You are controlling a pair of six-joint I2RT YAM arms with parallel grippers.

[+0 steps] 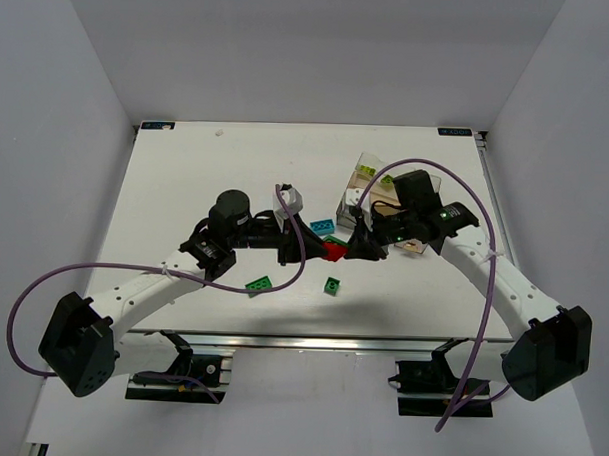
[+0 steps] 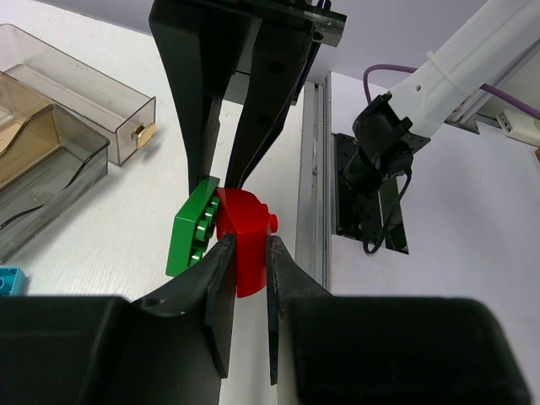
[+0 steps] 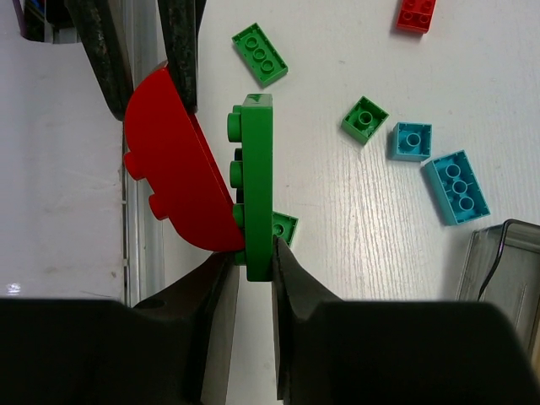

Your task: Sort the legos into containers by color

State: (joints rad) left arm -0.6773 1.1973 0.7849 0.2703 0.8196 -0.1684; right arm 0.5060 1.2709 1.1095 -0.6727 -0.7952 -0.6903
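My left gripper [image 2: 250,246] is shut on a red curved lego [image 2: 243,221]. A dark green flat lego [image 2: 192,228] is stuck to it. My right gripper [image 3: 253,253] is shut on that green lego [image 3: 257,169], with the red one [image 3: 177,181] on its studs. The grippers [image 1: 306,246] [image 1: 356,246] meet tip to tip above the table, the joined pair [image 1: 332,251] between them. The clear containers [image 1: 371,190] stand just behind the right gripper. In the left wrist view they show at the left as a long one [image 2: 84,101] and a short one [image 2: 42,169].
Loose legos lie on the table: three green, two cyan and a red one. The right wrist view shows green [image 3: 260,54] [image 3: 364,120] [image 3: 285,226], cyan [image 3: 410,141] [image 3: 456,186] and red [image 3: 416,13] bricks, and a container corner [image 3: 506,270].
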